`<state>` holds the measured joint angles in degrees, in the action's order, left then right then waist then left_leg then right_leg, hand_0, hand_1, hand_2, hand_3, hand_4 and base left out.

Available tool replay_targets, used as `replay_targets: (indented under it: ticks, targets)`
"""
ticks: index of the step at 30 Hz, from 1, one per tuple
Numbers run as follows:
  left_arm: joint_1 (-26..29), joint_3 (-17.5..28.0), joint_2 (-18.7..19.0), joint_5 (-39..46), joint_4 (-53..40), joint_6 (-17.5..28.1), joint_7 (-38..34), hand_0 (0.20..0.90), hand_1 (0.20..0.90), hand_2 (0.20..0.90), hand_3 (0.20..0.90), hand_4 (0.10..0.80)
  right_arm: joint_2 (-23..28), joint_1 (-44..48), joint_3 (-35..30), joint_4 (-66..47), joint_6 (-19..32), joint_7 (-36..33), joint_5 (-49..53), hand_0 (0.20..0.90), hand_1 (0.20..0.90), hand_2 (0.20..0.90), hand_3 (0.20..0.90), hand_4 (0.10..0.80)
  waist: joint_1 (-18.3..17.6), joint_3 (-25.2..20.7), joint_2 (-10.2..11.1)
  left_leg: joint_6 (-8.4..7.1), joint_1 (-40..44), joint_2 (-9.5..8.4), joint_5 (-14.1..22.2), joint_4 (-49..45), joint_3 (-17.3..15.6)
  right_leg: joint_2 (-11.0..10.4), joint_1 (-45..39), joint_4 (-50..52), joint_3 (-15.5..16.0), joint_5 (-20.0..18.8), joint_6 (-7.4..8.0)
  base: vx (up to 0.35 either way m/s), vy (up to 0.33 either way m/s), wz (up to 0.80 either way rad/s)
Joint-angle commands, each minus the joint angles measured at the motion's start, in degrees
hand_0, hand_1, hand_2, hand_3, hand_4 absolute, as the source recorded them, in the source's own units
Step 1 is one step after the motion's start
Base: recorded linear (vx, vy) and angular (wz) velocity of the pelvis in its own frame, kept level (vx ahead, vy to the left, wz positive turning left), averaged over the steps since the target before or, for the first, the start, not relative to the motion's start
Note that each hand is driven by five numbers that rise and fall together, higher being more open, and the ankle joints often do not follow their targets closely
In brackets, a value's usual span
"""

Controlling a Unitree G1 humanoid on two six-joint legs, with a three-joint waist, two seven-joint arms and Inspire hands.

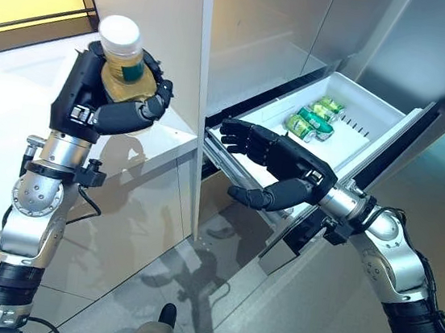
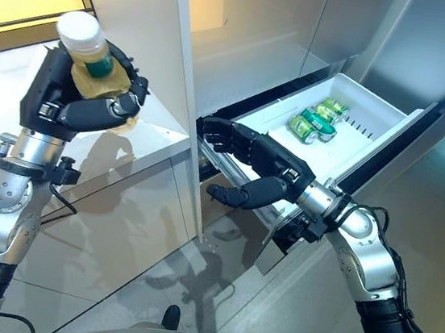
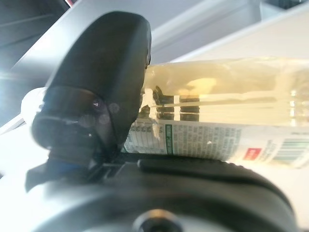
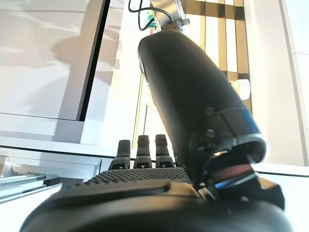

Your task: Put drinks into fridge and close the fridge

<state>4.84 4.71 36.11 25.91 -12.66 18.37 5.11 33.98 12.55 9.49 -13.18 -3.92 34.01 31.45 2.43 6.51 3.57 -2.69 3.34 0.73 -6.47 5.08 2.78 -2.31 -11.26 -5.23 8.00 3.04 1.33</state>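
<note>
My left hand (image 1: pixel 91 110) is shut on a clear bottle (image 1: pixel 126 61) of pale yellow drink with a white cap, held upright above the white counter at the left. The bottle also shows in the left wrist view (image 3: pixel 217 121), with my thumb (image 3: pixel 104 96) across it. The fridge's white drawer (image 1: pixel 375 112) stands pulled out at the right, with green cans (image 1: pixel 313 119) lying in it. My right hand (image 1: pixel 275 169) is open and empty, hovering at the drawer's front left corner, its fingers (image 4: pixel 140 154) straight.
The fridge's tall grey side panel (image 1: pixel 198 66) stands between the counter (image 1: pixel 15 133) and the drawer. The fridge's closed doors rise behind the drawer. Glossy grey floor (image 1: pixel 193 277) lies below.
</note>
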Motion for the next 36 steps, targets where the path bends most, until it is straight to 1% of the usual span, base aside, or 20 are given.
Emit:
replay_targets:
  ticks: [1,8,13,14,15,19,33,34,35,36]
  targets:
    - [8.78,0.43,1.64,6.4,-5.74,5.89,0.24,0.3,0.3,0.3,0.2,0.1,-0.72,8.83,0.99,1.18,4.53,-2.67,2.5,0.9,0.9,0.9,0.9,0.8,0.35,-7.24,-1.42,2.52,2.85,-3.13,8.63,-0.08,-0.68,0.44,4.17,0.82,0.17,-2.13,2.52,0.0,0.0,0.0]
    - [10.77,-2.0,0.63,8.06,-6.08,4.67,1.68,0.3,0.3,0.3,0.2,0.1,-1.83,13.24,4.16,3.28,2.58,-6.0,2.55,0.9,0.9,0.9,0.9,0.8,1.04,-7.29,-1.31,2.55,2.71,-3.24,8.56,-0.08,-0.25,0.41,4.13,0.74,0.49,-2.16,2.35,0.0,0.0,0.0]
    - [12.62,-3.69,-0.16,10.11,-6.56,3.42,3.3,0.3,0.3,0.3,0.2,0.1,-3.93,16.54,6.79,5.7,1.08,-7.93,3.61,0.9,0.9,0.9,0.9,0.8,1.56,-7.32,-1.22,2.59,2.63,-3.3,8.61,-0.08,0.03,0.37,4.13,0.71,0.77,-2.14,2.24,0.011,-0.002,0.0]
    - [12.86,-4.11,-0.35,10.55,-6.66,3.14,3.78,0.3,0.3,0.3,0.2,0.1,-4.5,16.82,7.15,6.02,0.78,-8.09,3.5,0.9,0.9,0.9,0.9,0.8,1.66,-7.45,-1.23,2.58,2.93,-3.27,9.22,-0.08,0.18,0.4,3.76,0.62,0.76,-1.65,2.29,0.0,0.0,0.0]
    - [13.21,-4.47,-0.53,10.43,-6.79,2.92,3.93,0.3,0.3,0.3,0.2,0.1,-4.82,17.37,7.57,6.38,0.35,-8.14,3.78,0.9,0.9,0.9,0.9,0.8,1.74,-7.4,-1.21,2.61,2.62,-3.33,8.63,-0.08,0.15,0.33,4.1,0.69,0.85,-2.12,2.23,0.0,0.0,0.0]
    - [14.17,-5.74,-0.77,10.61,-7.01,2.47,4.4,0.3,0.3,0.3,0.2,0.1,-6.43,18.98,9.38,8.02,-0.44,-9.07,4.95,0.9,0.9,0.9,0.9,0.8,2.16,-7.43,-1.19,2.73,2.7,-3.41,8.7,-0.08,0.36,0.3,3.95,0.7,1.05,-2.01,2.09,0.0,0.0,0.0]
    - [15.7,-7.68,-1.75,12.98,-7.29,0.64,7.0,0.3,0.3,0.3,0.2,0.1,-9.48,24.34,13.95,9.99,-1.46,-11.31,5.09,0.9,0.9,0.9,0.9,0.8,3.23,-7.53,-1.01,2.91,2.68,-3.56,8.64,-0.08,0.77,0.23,3.88,0.74,1.35,-2.0,1.88,0.003,0.0,0.0]
    - [15.67,-7.7,-1.78,13.05,-7.3,0.61,7.06,0.3,0.3,0.3,0.2,0.1,-9.54,24.38,14.03,10.0,-1.55,-11.36,5.19,0.9,0.9,0.9,0.9,0.8,3.24,-7.62,-1.01,2.89,2.95,-3.51,9.21,-0.08,0.83,0.28,3.58,0.65,1.31,-1.55,1.92,0.0,0.0,0.0]
    - [15.76,-7.85,-1.88,13.45,-7.51,0.39,7.19,0.3,0.3,0.3,0.2,0.1,-9.92,24.83,14.36,10.18,-1.59,-11.64,5.2,0.9,0.9,0.9,0.9,0.8,3.36,-7.59,-0.98,2.94,2.66,-3.59,8.66,-0.08,0.85,0.25,3.87,0.71,1.35,-1.99,1.86,0.044,-0.005,0.01]
    - [15.78,-7.96,-1.94,13.83,-7.42,0.29,7.58,0.3,0.3,0.3,0.2,0.1,-10.05,25.09,14.54,10.32,-1.68,-11.66,5.06,0.9,0.9,0.9,0.9,0.8,3.42,-7.68,-0.99,2.94,3.01,-3.55,9.27,-0.08,0.93,0.31,3.49,0.62,1.32,-1.52,1.89,0.0,0.0,0.0]
